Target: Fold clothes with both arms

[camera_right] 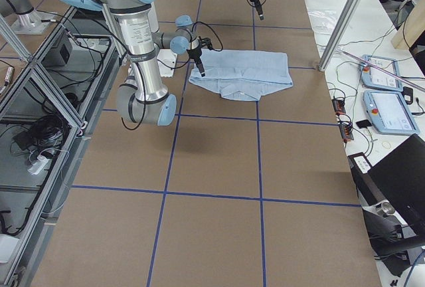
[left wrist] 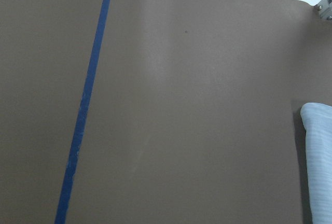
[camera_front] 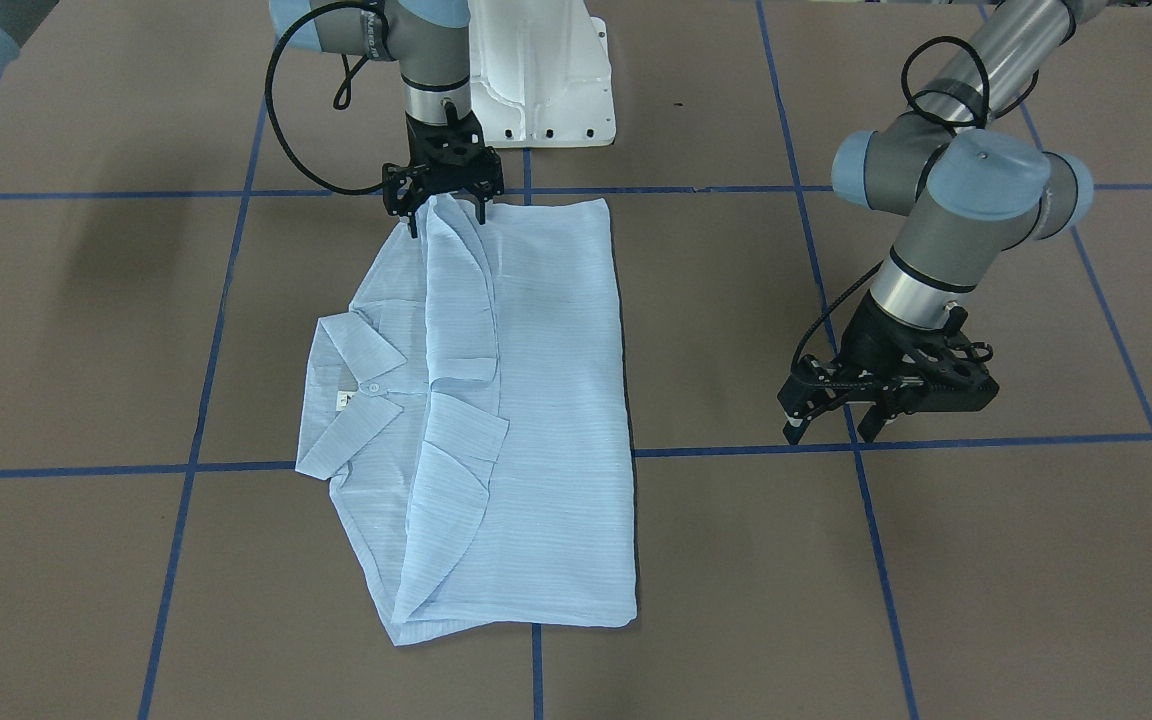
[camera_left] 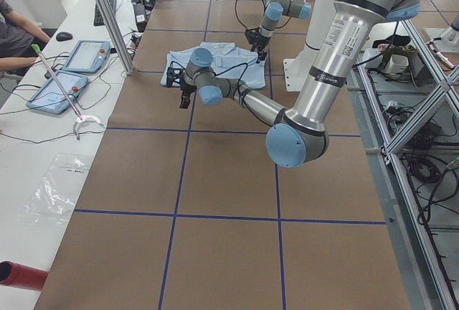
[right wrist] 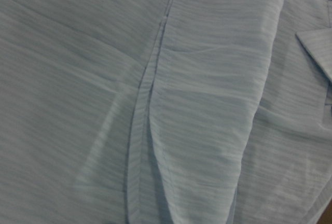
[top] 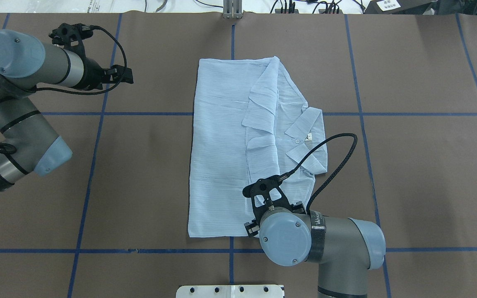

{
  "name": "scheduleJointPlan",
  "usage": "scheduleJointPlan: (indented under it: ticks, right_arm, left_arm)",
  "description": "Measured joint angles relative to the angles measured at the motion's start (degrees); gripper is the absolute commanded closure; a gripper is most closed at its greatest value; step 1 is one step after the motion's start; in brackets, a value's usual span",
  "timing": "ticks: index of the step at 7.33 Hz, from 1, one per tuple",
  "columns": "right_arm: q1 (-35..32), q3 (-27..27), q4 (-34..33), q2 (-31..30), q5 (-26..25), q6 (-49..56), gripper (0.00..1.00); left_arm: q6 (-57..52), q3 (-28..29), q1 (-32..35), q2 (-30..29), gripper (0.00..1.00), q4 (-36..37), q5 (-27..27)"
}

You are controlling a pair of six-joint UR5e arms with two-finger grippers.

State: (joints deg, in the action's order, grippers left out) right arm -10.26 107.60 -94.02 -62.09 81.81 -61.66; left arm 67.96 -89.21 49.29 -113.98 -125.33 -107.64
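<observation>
The light blue striped shirt (camera_front: 546, 400) (top: 218, 145) lies spread flat on the brown table, sleeves folded in and its collar (camera_front: 356, 385) with a white label facing up. My right gripper (camera_front: 446, 218) stands open over the shirt's edge nearest the robot base, with a raised fold of cloth between its spread fingers. Its wrist view is filled by shirt fabric (right wrist: 197, 105). My left gripper (camera_front: 833, 432) (top: 124, 75) hangs open and empty over bare table, well off to the shirt's hem side. Only a shirt corner (left wrist: 319, 167) shows in its wrist view.
The white pedestal base (camera_front: 541, 80) stands just behind the right gripper. Blue tape lines (camera_front: 191, 440) grid the brown table. A side desk with tablets (camera_left: 72, 59) and a seated person's arm (camera_left: 14, 44) lies beyond the table's far long edge.
</observation>
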Motion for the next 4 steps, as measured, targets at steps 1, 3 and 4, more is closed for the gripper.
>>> scheduleJointPlan:
  ticks: [1, 3, 4]
  right_arm:
    - [0.03, -0.07, -0.49, -0.04, -0.05, 0.3, 0.0]
    - [-0.18, -0.03, -1.26, -0.13, -0.07, 1.02, 0.0]
    - [-0.59, 0.07, -1.52, -0.26, -0.06, 1.47, 0.0]
  left_arm:
    - [0.08, 0.03, -0.03, 0.04, 0.0, -0.02, -0.02]
    - [0.32, 0.16, -0.18, 0.07, 0.0, -0.16, -0.01]
    - [0.45, 0.24, -0.3, 0.06, 0.0, -0.26, 0.03]
